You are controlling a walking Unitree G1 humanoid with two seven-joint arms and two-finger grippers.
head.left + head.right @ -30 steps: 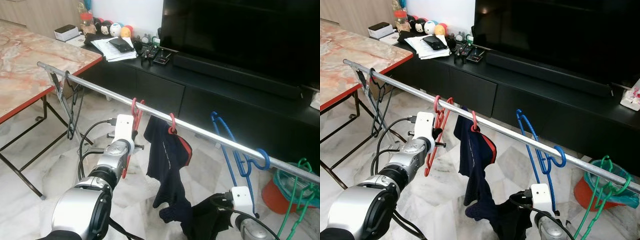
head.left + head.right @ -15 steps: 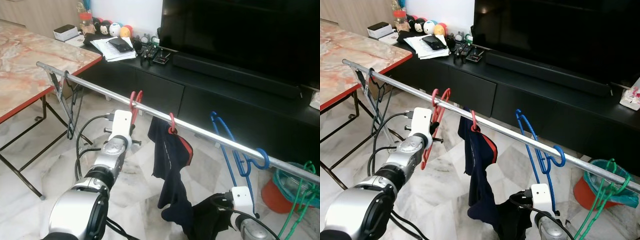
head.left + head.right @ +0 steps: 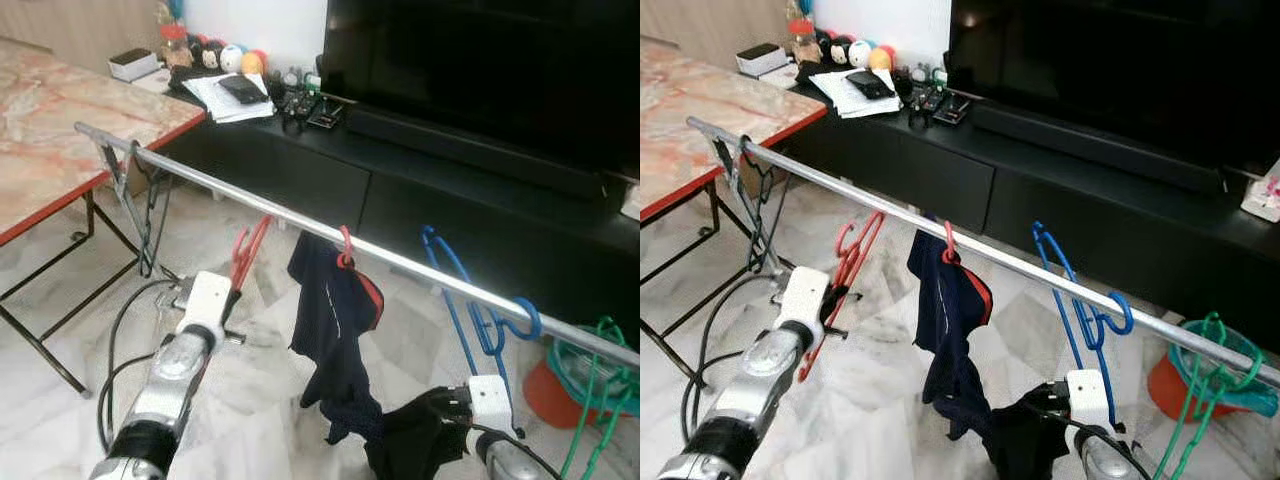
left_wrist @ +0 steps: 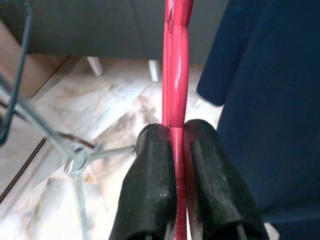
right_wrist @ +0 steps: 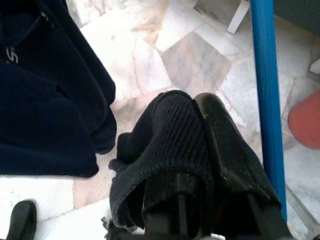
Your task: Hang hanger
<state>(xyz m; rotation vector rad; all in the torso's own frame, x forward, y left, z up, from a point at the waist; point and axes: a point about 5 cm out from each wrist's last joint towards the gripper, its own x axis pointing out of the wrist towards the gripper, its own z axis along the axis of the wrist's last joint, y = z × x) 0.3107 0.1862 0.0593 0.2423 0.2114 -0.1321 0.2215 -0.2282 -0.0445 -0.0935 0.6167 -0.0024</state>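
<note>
Left eye view: the left gripper (image 3: 232, 296) is clamped on the thin red plastic hanger (image 3: 247, 254), which sits below the long silver metal rail (image 3: 300, 222), at 10 o'clock from the hanging navy garment (image 3: 335, 330).

Right eye view: a blue plastic hanger (image 3: 1080, 300) hooks the rail at 3 o'clock from the garment.

Left wrist view: both black fingers (image 4: 150, 185) pinch the red hanger.

Right wrist view: the right gripper (image 5: 192, 145) grips black knitted cloth (image 5: 160, 155).
</note>
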